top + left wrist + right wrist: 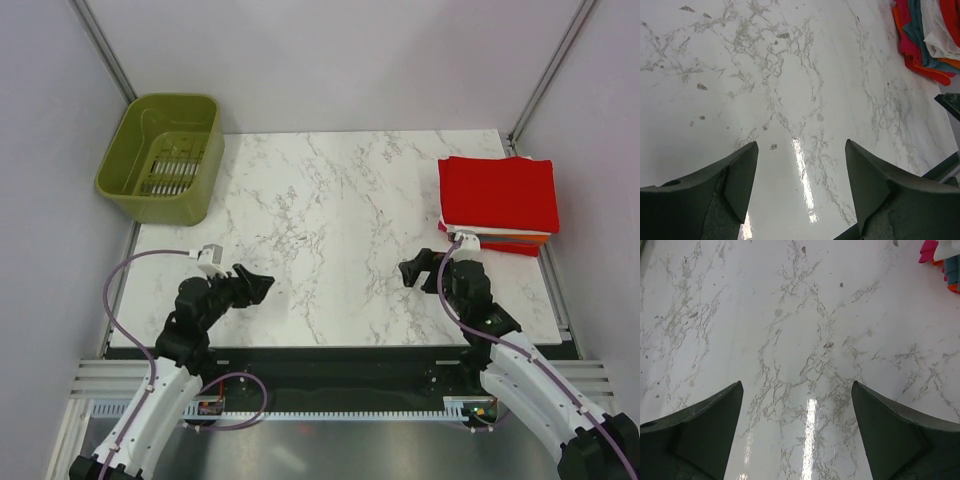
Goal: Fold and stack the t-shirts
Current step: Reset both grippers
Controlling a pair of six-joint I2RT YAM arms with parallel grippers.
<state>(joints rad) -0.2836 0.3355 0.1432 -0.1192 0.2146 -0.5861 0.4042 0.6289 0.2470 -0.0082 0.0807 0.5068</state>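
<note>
A stack of folded t-shirts [498, 205] lies at the table's right edge, a bright red one on top, with white, orange and red edges below. Its edge shows at the top right of the left wrist view [927, 35] and the corner of the right wrist view [942, 260]. My left gripper [258, 285] is open and empty over bare marble at the near left [801, 150]. My right gripper [412, 271] is open and empty over bare marble, just left of the stack's near corner [797, 390].
An olive-green plastic basket [165, 155] stands at the table's far left corner, nothing visible inside it. The white marble tabletop [330, 220] spans between the basket and the stack. Grey walls enclose the back and sides.
</note>
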